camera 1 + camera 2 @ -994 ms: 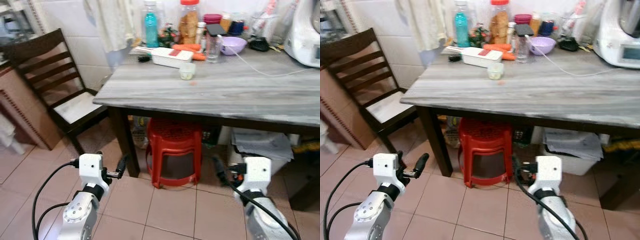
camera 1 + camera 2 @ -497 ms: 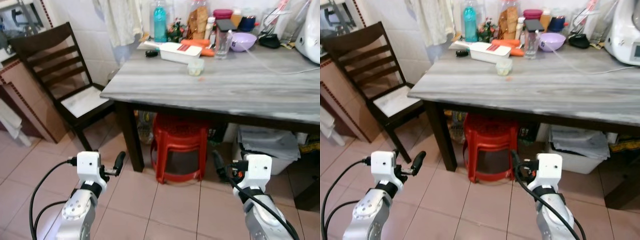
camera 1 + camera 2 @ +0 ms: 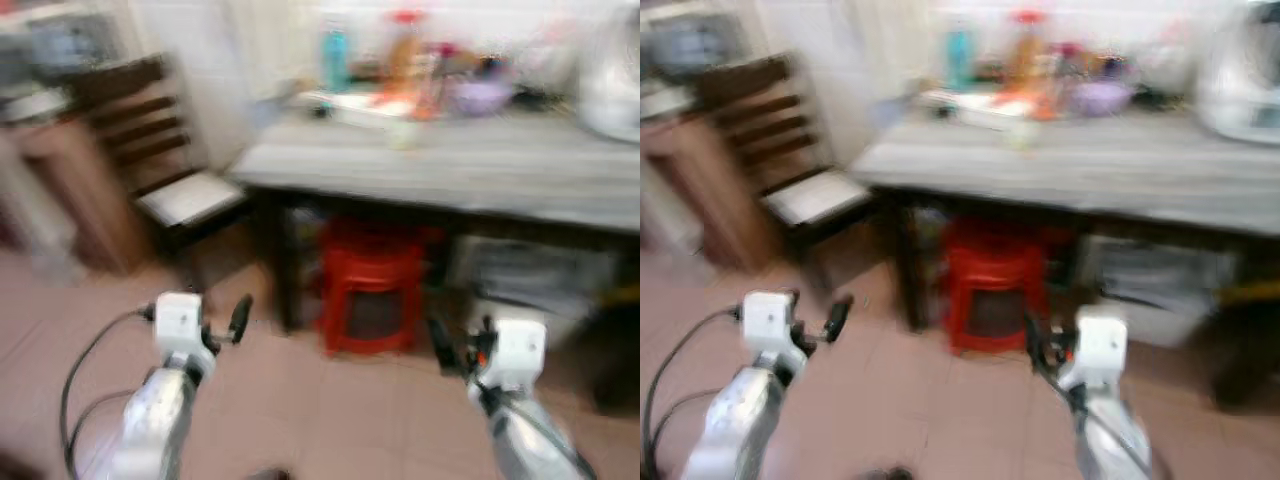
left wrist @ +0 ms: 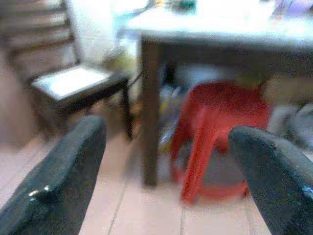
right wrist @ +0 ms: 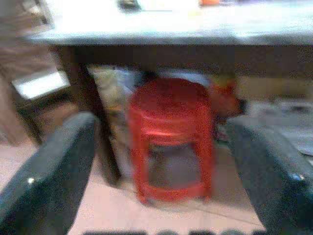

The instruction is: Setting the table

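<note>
While blurred, grey table (image 3: 480, 170) cluttered at back, left hand (image 4: 166, 161) and right hand (image 5: 161, 166) spread wide.

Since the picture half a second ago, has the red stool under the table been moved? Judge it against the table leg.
No. The red stool stands just right of the table leg, tucked under the table, as before. The whole blurred picture shifted, so the camera moved.

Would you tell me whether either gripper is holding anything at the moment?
Nothing is held: the left gripper and right gripper are both open and empty, short of the table.
</note>
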### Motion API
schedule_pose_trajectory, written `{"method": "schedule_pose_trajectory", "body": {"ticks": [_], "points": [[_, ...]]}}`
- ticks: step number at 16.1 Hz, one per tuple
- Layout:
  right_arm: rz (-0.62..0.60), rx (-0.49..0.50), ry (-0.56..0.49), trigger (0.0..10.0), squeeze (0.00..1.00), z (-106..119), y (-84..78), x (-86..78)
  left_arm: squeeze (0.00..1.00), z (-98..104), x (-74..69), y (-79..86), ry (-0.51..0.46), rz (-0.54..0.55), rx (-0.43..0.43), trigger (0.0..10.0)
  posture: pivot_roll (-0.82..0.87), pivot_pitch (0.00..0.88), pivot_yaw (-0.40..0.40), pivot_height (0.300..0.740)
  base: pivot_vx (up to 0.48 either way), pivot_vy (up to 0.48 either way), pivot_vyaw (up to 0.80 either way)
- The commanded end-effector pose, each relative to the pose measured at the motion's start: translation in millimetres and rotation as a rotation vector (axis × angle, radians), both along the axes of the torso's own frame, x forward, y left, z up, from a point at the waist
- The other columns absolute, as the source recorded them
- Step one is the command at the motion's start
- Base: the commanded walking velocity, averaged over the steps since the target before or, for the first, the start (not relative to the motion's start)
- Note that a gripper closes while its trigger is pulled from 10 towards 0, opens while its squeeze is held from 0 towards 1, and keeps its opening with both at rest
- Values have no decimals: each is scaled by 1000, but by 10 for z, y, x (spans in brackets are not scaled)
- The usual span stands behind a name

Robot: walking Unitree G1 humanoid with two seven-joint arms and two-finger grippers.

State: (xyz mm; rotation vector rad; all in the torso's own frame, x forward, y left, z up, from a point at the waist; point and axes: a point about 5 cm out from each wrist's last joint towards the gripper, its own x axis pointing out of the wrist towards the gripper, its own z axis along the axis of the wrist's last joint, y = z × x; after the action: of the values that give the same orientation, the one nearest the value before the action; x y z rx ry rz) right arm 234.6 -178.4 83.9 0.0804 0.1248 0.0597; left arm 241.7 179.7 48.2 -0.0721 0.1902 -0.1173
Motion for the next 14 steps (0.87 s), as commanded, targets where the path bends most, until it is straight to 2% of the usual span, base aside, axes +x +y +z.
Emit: {"method": "schedule_pose_trajectory", "body": {"ticks": [1,8,9,14], "points": [[-19,21,5,10000,0,-7,-3,-11,0,84,83,16,-33,-5,17,10000,-25,0,64,740,0,0,0],[-36,35,-12,10000,0,19,15,-15,0,153,100,16,-69,-50,0,10000,-24,0,73,740,0,0,0],[-37,32,-9,10000,0,14,14,-17,0,158,102,5,-69,-58,-9,10000,-23,0,73,740,0,-266,0],[-35,34,-22,10000,0,44,24,-23,0,195,83,-28,-78,-88,-31,10000,-21,0,81,740,0,-410,-560]]}}
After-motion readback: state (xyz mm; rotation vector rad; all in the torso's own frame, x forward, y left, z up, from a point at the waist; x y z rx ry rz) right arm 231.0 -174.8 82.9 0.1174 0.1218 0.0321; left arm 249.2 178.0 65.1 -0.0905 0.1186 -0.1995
